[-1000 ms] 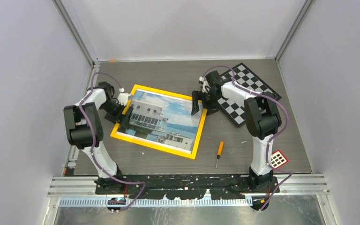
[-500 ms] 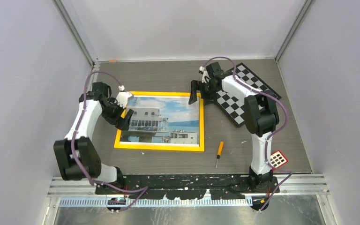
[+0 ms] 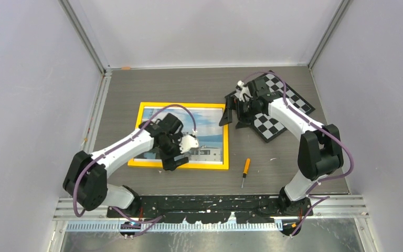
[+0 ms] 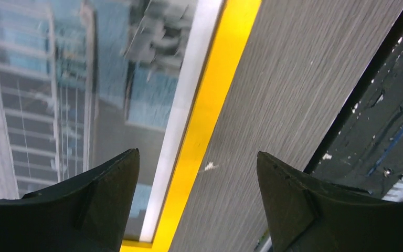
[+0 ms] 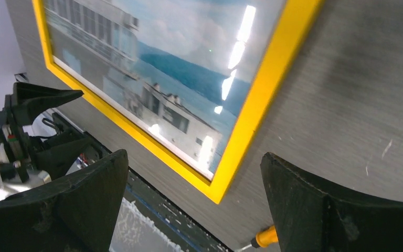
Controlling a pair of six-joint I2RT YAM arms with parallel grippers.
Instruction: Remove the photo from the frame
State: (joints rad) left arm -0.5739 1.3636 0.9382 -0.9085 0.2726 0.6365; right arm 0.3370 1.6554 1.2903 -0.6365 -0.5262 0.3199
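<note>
Lying flat and face up on the table (image 3: 189,84), the frame (image 3: 189,105) holds the photo (image 3: 210,123) inside its yellow border. The left gripper (image 3: 169,156) sits over the frame's near edge with its fingers spread wide and nothing between them. In the left wrist view the left gripper (image 4: 197,157) straddles that edge: one finger (image 4: 105,199) is over the photo (image 4: 36,79), the other is over bare table, and the frame (image 4: 204,121) border runs up between them. Whether either fingertip touches the glass cannot be told.

The right gripper (image 3: 232,119) is just beside the frame's far right corner, with its fingers also apart and empty. From its wrist camera the right gripper (image 5: 193,156) looks along the frame (image 5: 273,68). The photo (image 5: 173,47) and the near right corner show between the fingers. A screwdriver (image 5: 265,237) lies on the table just inside the right-hand finger, beyond that corner. Behind this gripper a checkerboard (image 3: 273,107) lies on the table.
</note>
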